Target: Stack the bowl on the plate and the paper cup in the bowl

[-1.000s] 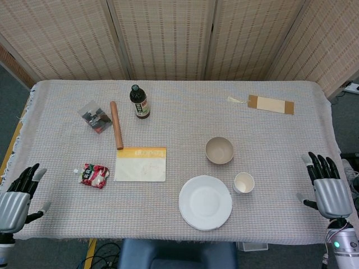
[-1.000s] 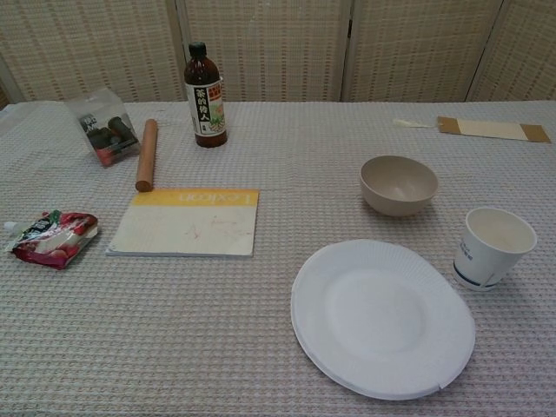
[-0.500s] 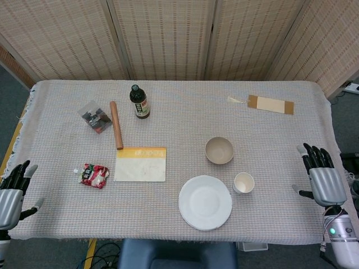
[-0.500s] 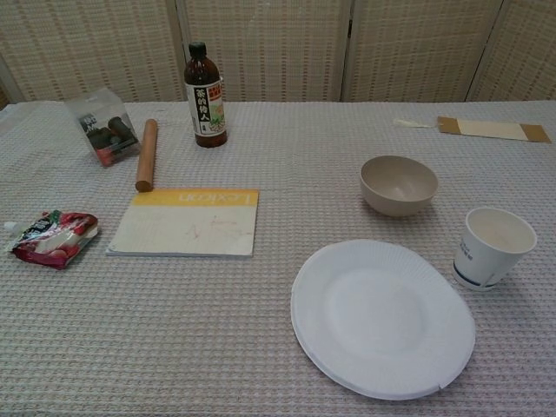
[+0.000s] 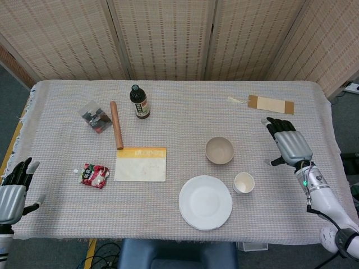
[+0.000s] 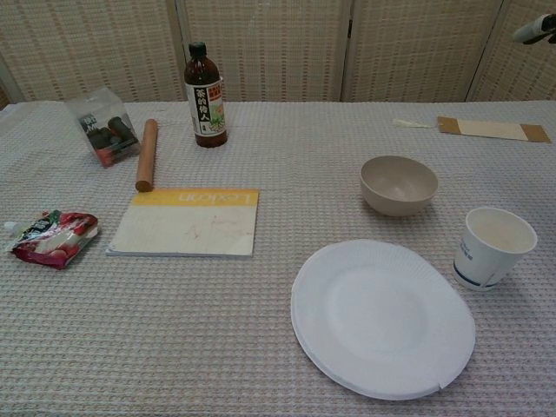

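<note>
A beige bowl (image 5: 219, 150) (image 6: 399, 184) stands empty on the table, right of centre. In front of it lies a white paper plate (image 5: 205, 202) (image 6: 382, 316), with an upright paper cup (image 5: 244, 182) (image 6: 493, 248) to its right. My right hand (image 5: 290, 144) hovers open over the table, to the right of the bowl and behind the cup, fingers spread and holding nothing; only a fingertip (image 6: 533, 32) of it shows at the chest view's top right corner. My left hand (image 5: 13, 191) is open at the table's near left edge, far from all three.
A notebook (image 5: 141, 163) lies left of the plate, with a red snack packet (image 5: 94, 175) beyond it. Further back are a wooden rolling pin (image 5: 116, 125), a dark bottle (image 5: 139, 101) and a clear bag (image 5: 95, 116). A cardboard strip (image 5: 271, 104) lies at the back right.
My right hand has risen from the table's near right edge and moved inward and back, to the right of the bowl. My left hand drew back slightly at the left edge.
</note>
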Controlling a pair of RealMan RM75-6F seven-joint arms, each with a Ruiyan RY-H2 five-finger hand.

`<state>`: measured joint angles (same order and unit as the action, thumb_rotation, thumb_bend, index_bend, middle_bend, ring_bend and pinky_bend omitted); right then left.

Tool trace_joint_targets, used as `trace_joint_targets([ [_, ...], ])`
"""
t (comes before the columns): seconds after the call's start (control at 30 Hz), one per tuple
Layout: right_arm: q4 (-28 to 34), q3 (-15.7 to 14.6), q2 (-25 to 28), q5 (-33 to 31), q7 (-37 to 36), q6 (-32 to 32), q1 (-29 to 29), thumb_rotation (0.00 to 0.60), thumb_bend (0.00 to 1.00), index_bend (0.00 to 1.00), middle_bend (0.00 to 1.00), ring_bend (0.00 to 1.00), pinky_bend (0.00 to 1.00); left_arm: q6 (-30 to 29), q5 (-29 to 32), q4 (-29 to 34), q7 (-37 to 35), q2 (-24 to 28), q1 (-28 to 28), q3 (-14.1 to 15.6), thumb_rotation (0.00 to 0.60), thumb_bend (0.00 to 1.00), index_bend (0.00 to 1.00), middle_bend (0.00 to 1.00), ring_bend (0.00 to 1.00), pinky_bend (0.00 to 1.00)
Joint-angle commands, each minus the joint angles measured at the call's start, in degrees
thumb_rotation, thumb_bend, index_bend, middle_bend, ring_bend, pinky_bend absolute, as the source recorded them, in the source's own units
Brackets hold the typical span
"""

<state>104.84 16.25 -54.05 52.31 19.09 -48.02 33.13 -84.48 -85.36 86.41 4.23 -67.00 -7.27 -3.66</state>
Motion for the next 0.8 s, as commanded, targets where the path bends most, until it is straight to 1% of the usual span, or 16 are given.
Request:
trace_joint_targets([
  [0.03,-1.73,-0.73,-2.89,-7.13,6.4,4.03,6.95,0.6,0.1,0.0,0.0,0.0,0.0,0.28,0.09,-0.23,-0.43,-0.2,-0.21,-0.09,0.6,0.31,0.05,0.02,0.0,0.24],
  [0.07,-3.03,-1.38,-4.54,-9.58,7.54,4.59,8.7,0.6,0.09,0.0,0.0,0.0,0.0,0.29,0.07,-0.33,-0.48,-0.24,-0.27,-0.12,0.6,0.31,0.05,0.02,0.0,0.24],
  [0.13,-4.52,-2.36,-6.47,-12.27,8.71,5.28,10.8,0.6,0.07,0.0,0.0,0.0,0.0,0.11,-0.09,-0.42,-0.54,-0.27,-0.26,-0.1,0.6,0.31,0.05,0.02,0.0,0.24],
  [0.37,-9.96,-6.53,-12.39,-17.89,11.39,7.51,16.56,0.6,0.06,0.0,0.0,0.0,0.0,-0.41,-0.24,-0.42,-0.86,-0.19,-0.14,-0.12,0.6,0.31,0.05,0.02,0.0,0.24],
  [0.53,-12.34,-7.91,-15.06,-19.3,11.19,7.84,18.82,0.6,0.05,0.0,0.0,0.0,0.0,-1.71,-0.68,-0.19,-1.21,0.15,0.36,-0.13,0.6,0.31,0.05,0.02,0.0,0.24],
  [0.8,-15.53,-8.4,-18.36,-17.59,7.81,8.25,20.15,0.6,0.04,0.0,0.0,0.0,0.0,-2.09,-0.44,-0.13,-2.12,0.61,0.66,-0.25,0.6,0.31,0.05,0.02,0.0,0.24],
])
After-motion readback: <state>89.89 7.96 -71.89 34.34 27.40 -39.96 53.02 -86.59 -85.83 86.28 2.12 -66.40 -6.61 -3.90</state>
